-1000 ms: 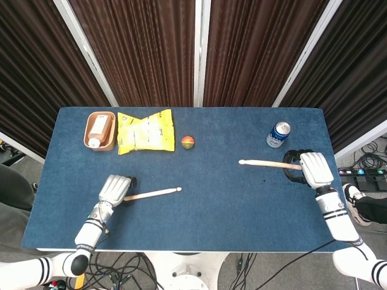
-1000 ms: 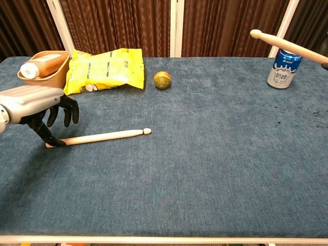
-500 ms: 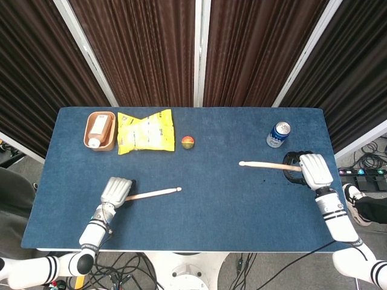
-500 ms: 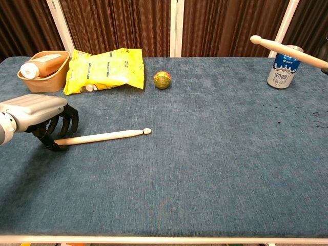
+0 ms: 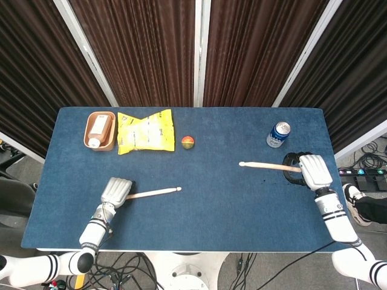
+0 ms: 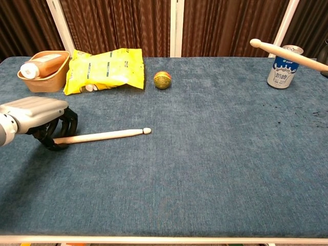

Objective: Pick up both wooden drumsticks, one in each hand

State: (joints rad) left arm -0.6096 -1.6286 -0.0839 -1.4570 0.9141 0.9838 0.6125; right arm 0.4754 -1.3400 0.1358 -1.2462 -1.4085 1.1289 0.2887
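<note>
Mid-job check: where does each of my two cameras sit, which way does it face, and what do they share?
Head view: high above the near edge, looking down on the table; left hand, right hand and forearms show.
Chest view: low at the near edge, facing the curtains; only the left hand shows.
Shared: both drumsticks, the can, the ball.

Left drumstick (image 6: 100, 136) flat; right drumstick (image 6: 287, 52) raised.

drumsticks (image 6: 102, 136) pale wood | table (image 5: 217, 205) blue | bag (image 5: 145, 131) yellow
</note>
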